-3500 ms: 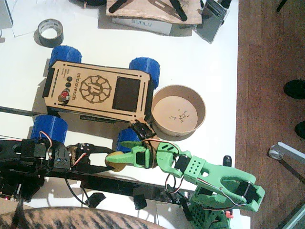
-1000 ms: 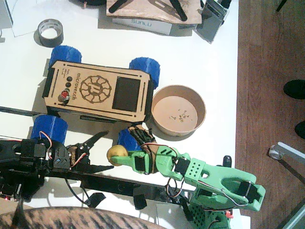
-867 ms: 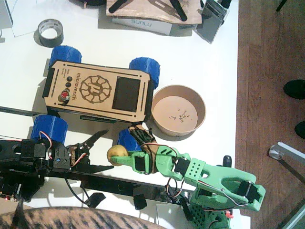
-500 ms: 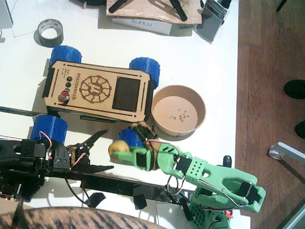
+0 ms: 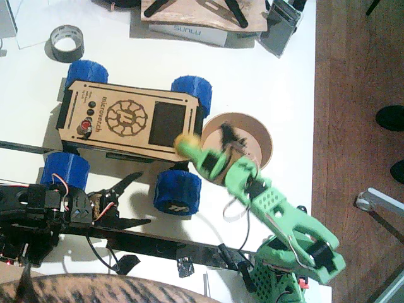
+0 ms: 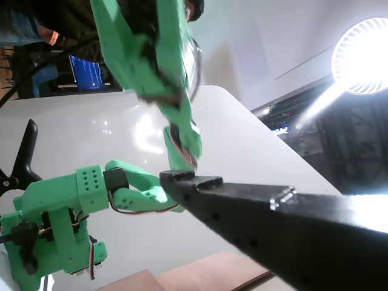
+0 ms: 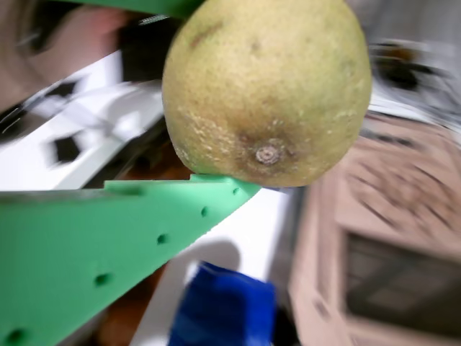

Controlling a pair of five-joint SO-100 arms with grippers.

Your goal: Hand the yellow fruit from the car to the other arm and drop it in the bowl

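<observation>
Crumbs in bowl [image 5: 255, 129] (yellow fruit [image 5: 185, 140] beside rim)

Green right arm [image 5: 278, 214] stretched up and leftward from its base, wrist motion-blurred. Right gripper [image 5: 187, 146] clamped on the yellow fruit [image 5: 184, 139]; in a wrist view the fruit sits pinched against a green finger [image 7: 108, 238]. Black left arm [image 5: 38, 208] lies low along the surface, left gripper [image 5: 136, 199] jaws spread, nothing between them.
</observation>
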